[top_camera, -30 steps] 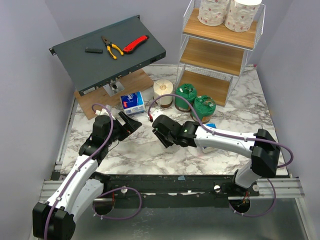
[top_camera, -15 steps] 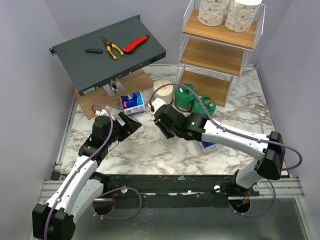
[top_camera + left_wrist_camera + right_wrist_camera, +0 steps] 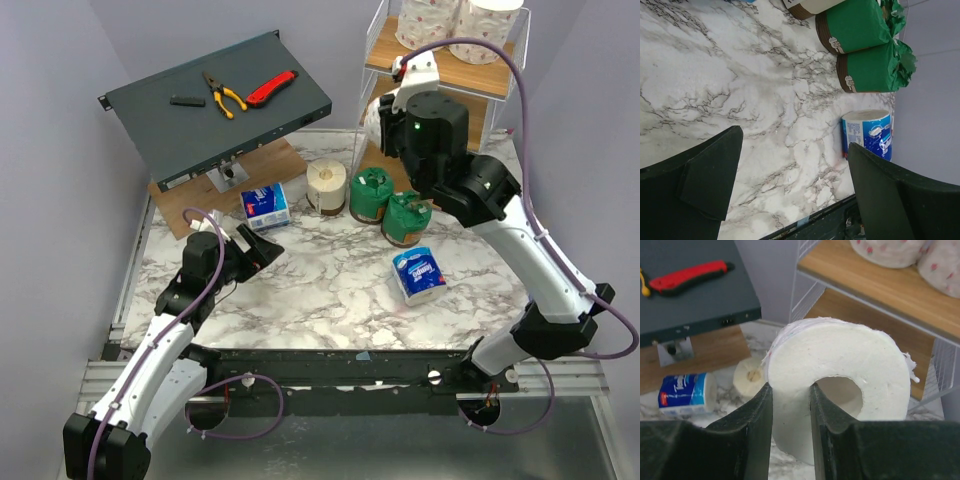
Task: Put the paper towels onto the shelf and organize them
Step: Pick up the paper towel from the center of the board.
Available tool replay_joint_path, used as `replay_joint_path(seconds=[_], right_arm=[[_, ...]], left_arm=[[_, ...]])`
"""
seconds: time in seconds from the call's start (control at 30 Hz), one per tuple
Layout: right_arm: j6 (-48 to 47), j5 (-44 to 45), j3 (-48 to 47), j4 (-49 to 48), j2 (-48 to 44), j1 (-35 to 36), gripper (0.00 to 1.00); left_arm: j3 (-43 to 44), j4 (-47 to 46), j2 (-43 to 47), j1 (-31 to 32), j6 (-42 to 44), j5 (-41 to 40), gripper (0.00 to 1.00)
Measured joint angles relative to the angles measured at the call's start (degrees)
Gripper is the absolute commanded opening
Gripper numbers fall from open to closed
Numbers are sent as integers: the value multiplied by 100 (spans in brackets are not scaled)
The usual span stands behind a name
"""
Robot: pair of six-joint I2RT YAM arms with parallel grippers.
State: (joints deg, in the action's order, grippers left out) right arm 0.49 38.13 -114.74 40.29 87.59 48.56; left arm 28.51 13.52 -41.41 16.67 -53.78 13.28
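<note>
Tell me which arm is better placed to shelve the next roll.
Right: right gripper holds a white roll raised beside the shelf; left gripper hangs open, low over the table.

This is looking like a robotics lab's test cell rather than a home — plain lilac-grey walls [image 3: 60, 120] are closing in a marble-patterned table [image 3: 330, 290]. The left arm [image 3: 160, 340] and right arm [image 3: 530, 240] are sitting bolted to a metal rail [image 3: 100, 378], purple cables [image 3: 236, 437] are looping loose, and pliers [image 3: 222, 95] are lying on a slanted grey metal box [image 3: 170, 125] beside a wire shelf [image 3: 485, 70].
</note>
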Motion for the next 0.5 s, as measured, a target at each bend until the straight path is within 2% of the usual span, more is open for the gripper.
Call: replay_joint_path(seconds=[0.27,0.5], right_arm=[[-680,527,-807,-1010,404,0,31],[-1707,1051,-1038,-2188,793,-63,32]], left_arm=[[144,170,-7,63,118,146,89],[181,238,-7,138,166,186,89]])
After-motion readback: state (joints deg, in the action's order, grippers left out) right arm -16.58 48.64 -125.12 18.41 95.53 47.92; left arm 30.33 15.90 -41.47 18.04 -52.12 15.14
